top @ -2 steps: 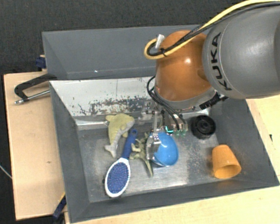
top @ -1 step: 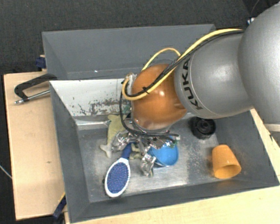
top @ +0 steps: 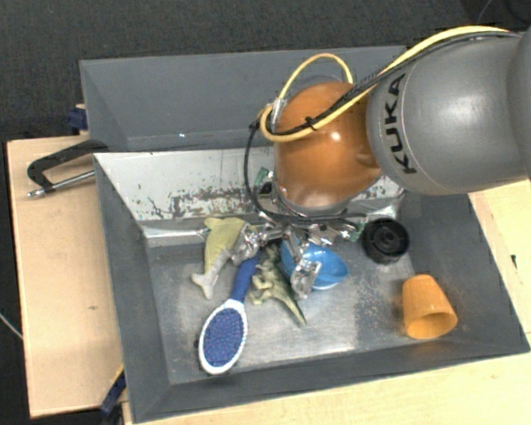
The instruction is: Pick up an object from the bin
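My gripper [top: 292,239] hangs low under the arm's orange cover, over a small cluster in the middle of the bin. Right below it lies a blue rounded thing [top: 321,269], partly hidden by the gripper's metal parts. A green toy dinosaur [top: 278,290] lies just left of that, touching the handle of a blue-and-white hairbrush [top: 226,329] that stretches toward the front left. A pale yellowish fish-shaped toy [top: 216,250] lies to the gripper's left.
A black round cap-like thing [top: 384,239] sits right of the cluster. An orange cup [top: 426,307] lies on its side at the front right. The arm and its orange cover hide the back middle of the bin.
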`<state>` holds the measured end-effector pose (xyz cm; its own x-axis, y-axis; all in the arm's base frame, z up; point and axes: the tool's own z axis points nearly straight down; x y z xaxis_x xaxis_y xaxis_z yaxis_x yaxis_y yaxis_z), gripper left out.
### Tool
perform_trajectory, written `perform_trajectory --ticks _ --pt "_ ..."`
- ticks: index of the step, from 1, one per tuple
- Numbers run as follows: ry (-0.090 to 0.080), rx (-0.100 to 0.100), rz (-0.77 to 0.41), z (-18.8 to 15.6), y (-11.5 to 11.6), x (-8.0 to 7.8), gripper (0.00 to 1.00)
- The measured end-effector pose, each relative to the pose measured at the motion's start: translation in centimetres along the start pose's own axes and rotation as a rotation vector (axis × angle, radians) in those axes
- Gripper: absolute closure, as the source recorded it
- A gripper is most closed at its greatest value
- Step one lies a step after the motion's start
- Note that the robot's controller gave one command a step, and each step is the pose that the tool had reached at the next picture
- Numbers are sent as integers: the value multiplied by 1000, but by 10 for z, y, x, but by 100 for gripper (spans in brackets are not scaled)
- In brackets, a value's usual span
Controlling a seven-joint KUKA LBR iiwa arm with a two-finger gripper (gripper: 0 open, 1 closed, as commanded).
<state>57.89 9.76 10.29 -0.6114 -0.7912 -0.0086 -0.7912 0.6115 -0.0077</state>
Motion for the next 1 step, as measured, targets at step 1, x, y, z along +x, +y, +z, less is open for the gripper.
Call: perform_trajectory --ticks 1 --pt "2 -7 -290 2 26 -30 0"
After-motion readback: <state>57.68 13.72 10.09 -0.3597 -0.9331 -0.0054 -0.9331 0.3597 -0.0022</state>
